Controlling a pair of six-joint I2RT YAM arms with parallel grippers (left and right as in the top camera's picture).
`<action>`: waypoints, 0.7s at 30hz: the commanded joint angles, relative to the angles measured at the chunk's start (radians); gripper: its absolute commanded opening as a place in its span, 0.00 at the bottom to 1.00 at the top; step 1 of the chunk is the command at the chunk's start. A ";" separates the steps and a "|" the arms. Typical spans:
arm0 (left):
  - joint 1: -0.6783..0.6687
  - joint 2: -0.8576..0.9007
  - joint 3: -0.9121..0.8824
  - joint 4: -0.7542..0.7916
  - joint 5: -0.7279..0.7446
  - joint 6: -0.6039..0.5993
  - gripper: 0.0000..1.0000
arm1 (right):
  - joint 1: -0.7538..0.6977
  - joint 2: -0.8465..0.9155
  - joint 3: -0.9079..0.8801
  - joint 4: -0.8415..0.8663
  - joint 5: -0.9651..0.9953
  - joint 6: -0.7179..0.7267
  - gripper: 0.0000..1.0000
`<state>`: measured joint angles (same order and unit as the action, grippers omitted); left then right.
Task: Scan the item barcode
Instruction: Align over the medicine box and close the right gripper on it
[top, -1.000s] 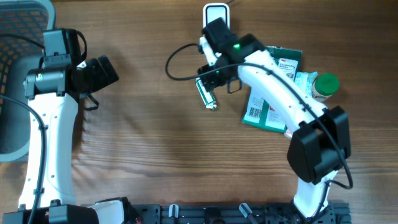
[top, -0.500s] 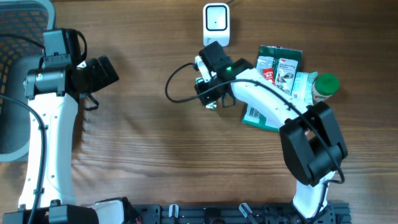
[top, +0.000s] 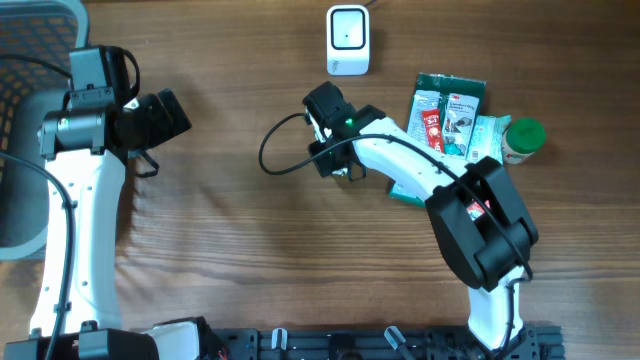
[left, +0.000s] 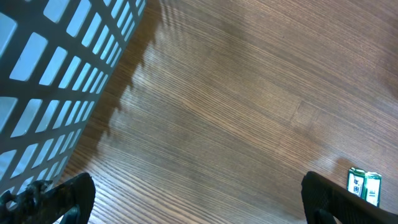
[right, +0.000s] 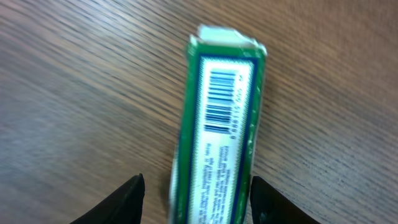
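Observation:
The item is a slim green and white pack (right: 219, 130) lying flat on the wooden table, barcode face up. My right gripper (right: 198, 186) hangs over its near end with one finger on each side. The jaws are open: a gap shows at the left finger (right: 127, 202), while the right finger sits close to the pack's edge. From overhead the right gripper (top: 335, 158) covers almost all of the pack. The white scanner (top: 347, 40) stands at the table's far edge. My left gripper (top: 165, 115) is wide open over bare wood at the left, and the pack (left: 364, 186) shows small in its view.
Green packets (top: 448, 105) and a green-lidded jar (top: 522, 138) lie at the right, with another green package (top: 405, 190) partly under the right arm. A grey mesh basket (top: 30, 60) stands at the left edge. A black cable (top: 275, 160) loops beside the right wrist.
My right gripper has come away from the scanner, toward me and a little left, and settled over the pack with its jaws narrowing. The left arm has not moved.

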<state>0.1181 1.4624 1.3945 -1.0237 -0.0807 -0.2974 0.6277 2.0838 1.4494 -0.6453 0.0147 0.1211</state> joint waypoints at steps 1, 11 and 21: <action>0.004 0.005 0.013 0.003 0.004 -0.002 1.00 | 0.003 0.021 -0.005 -0.003 0.038 0.039 0.55; 0.004 0.005 0.013 0.003 0.004 -0.002 1.00 | 0.003 0.021 -0.005 -0.007 0.043 0.043 0.49; 0.004 0.005 0.013 0.003 0.004 -0.002 1.00 | -0.018 -0.027 0.082 -0.023 0.048 0.013 0.56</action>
<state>0.1181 1.4624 1.3945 -1.0237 -0.0807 -0.2974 0.6186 2.0892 1.4746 -0.6651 0.0433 0.1524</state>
